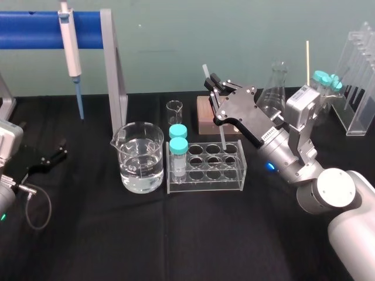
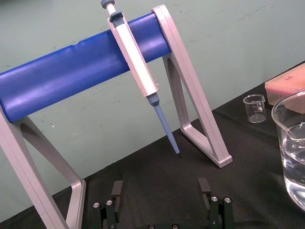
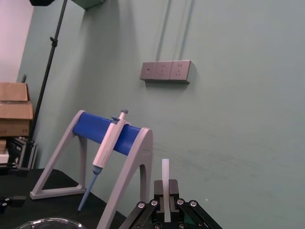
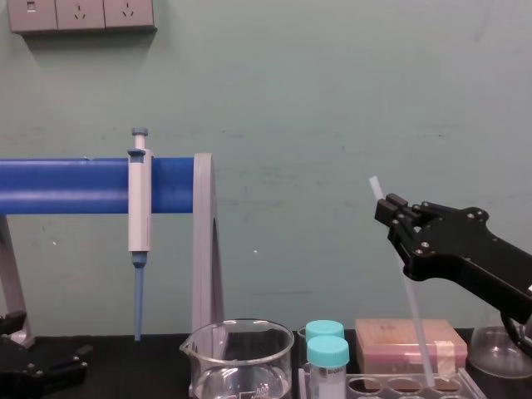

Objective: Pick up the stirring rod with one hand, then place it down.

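My right gripper is shut on the stirring rod, a thin translucent whitish rod. It grips the rod near the upper end, and a short piece sticks out above the fingers. The rod slants down toward the back right well of the clear tube rack; its lower end sits at the rack's top. Whether it touches the rack I cannot tell. My left gripper rests open at the table's left side, holding nothing.
A beaker of water stands left of the rack, which holds two teal-capped tubes. Behind are a small beaker, a pinkish box and a conical flask. A pipette hangs on the blue stand. Clear racks stand far right.
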